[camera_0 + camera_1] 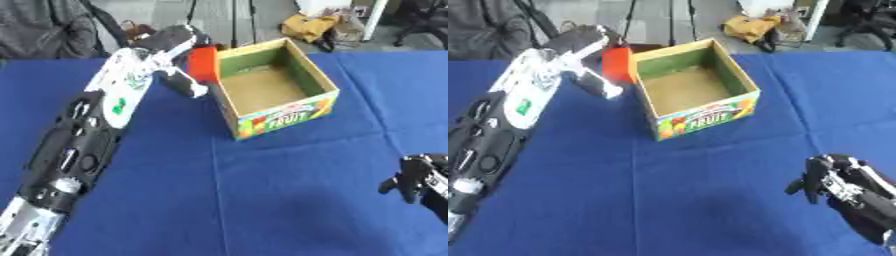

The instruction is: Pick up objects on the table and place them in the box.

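Red block (203, 62) is pinched in the left robot hand (179, 55) just outside the box's (262, 120) far-left wall — raised, it seems, for dropping inside. The right robot hand (829, 182), fingers curled on nothing, is kept idle near-right over the blue counter (289, 200).

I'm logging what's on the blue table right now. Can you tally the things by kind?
Red object, held by the left hand beside the box: 1
Cardboard fruit box, nothing visible inside: 1
Total: 2

blue tablecloth (289, 190) | yellow bag (308, 25) on floor beyond | dark chair (868, 17) far right
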